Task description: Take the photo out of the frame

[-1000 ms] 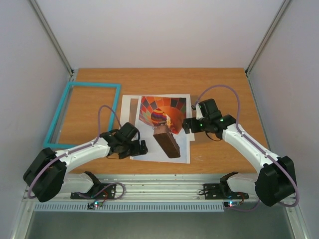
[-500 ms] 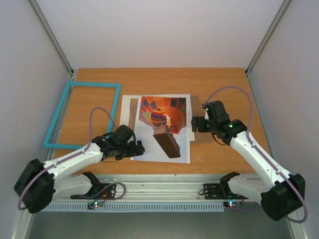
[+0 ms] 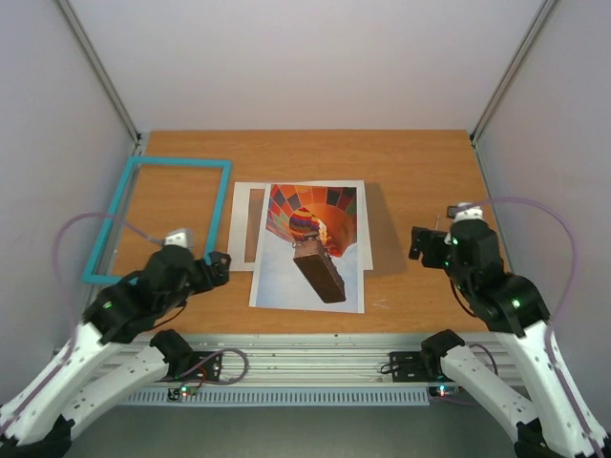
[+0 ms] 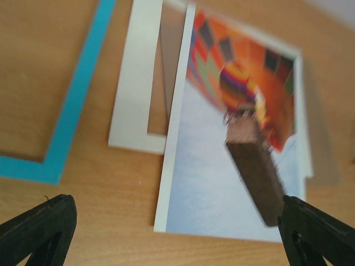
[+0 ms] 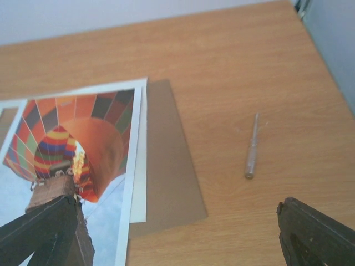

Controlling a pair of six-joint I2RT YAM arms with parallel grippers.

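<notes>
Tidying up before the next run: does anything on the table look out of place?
A thin silvery rod lies loose right of the brown backing board. The photo, white mat and board sit fanned, not squared. The frame lies empty.

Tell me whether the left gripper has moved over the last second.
Yes. The left gripper has drawn back leftward and upward, off the near-left corner of the photo. It is now by the near-right corner of the frame.
</notes>
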